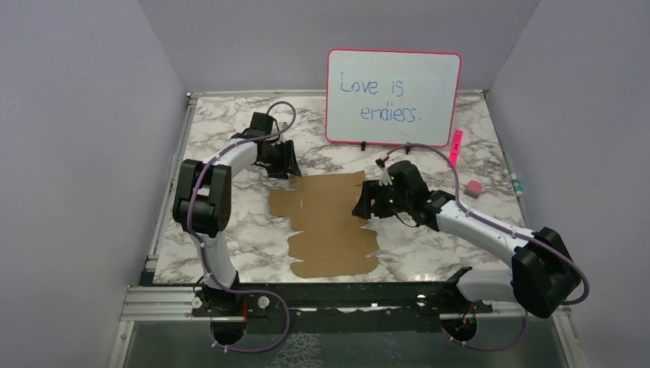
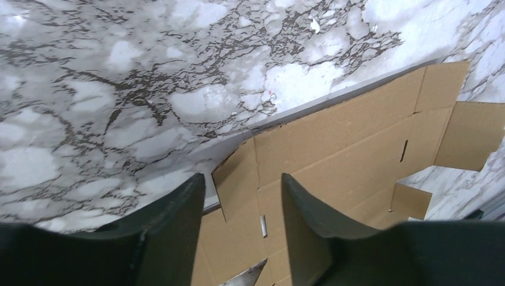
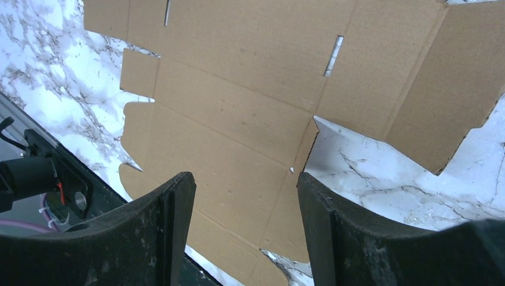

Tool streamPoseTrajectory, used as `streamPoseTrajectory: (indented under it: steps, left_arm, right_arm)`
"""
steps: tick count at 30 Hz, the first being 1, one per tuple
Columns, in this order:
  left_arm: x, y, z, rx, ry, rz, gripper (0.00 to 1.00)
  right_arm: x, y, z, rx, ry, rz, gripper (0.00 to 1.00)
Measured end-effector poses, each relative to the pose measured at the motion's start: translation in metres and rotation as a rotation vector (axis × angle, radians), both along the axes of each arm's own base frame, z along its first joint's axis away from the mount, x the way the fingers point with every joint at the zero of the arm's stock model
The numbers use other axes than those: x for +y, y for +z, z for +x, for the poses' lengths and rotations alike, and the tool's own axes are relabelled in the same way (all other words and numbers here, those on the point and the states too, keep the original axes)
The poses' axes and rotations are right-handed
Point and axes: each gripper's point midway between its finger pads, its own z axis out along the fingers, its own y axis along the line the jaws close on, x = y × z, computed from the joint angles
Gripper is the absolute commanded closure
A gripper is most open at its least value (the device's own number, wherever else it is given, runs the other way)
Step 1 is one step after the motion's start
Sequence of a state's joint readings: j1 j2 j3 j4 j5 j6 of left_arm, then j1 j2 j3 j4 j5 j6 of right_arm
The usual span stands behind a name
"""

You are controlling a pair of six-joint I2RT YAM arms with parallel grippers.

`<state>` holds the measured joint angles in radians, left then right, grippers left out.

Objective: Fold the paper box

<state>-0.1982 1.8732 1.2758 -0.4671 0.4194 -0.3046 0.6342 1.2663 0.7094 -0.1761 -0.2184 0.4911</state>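
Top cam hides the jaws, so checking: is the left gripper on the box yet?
Observer: Not clamped. The left gripper is open, with a corner flap of the box between its jaws.
Operator: Flap flat?
Observer: No, it looks slightly raised off the table.
Operator: Right side?
Observer: The right gripper is open too, over the sheet's edge. A small tab between its jaws looks bent up.
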Motion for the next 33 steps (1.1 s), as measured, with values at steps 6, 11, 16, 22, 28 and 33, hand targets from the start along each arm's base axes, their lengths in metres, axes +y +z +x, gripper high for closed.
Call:
streamPoseTrajectory:
  steps: [6, 11, 16, 22, 28, 33]
  left_arm:
    - [-0.003, -0.022, -0.007, 0.077, -0.033, -0.008, 0.82]
    - [-0.004, -0.022, -0.009, 0.075, -0.051, -0.01, 0.95]
    - [-0.008, -0.017, -0.011, 0.056, -0.074, -0.016, 0.96]
    - [-0.012, -0.001, -0.024, -0.01, -0.092, 0.021, 0.96]
    - [-0.028, 0.025, -0.038, -0.143, -0.087, 0.025, 0.96]
    - [-0.036, 0.031, -0.045, -0.224, -0.071, 0.025, 0.96]
  right_arm:
    - [0.001, -0.004, 0.001, -0.005, 0.021, -0.012, 0.31]
    - [0.001, -0.013, 0.003, -0.002, 0.038, -0.036, 0.31]
    - [0.008, -0.003, 0.015, -0.039, 0.069, -0.052, 0.3]
    - [0.029, 0.05, 0.049, -0.177, 0.141, -0.052, 0.29]
    - [0.043, 0.083, 0.067, -0.294, 0.278, -0.092, 0.27]
    - [0.048, 0.068, 0.07, -0.287, 0.403, -0.161, 0.27]
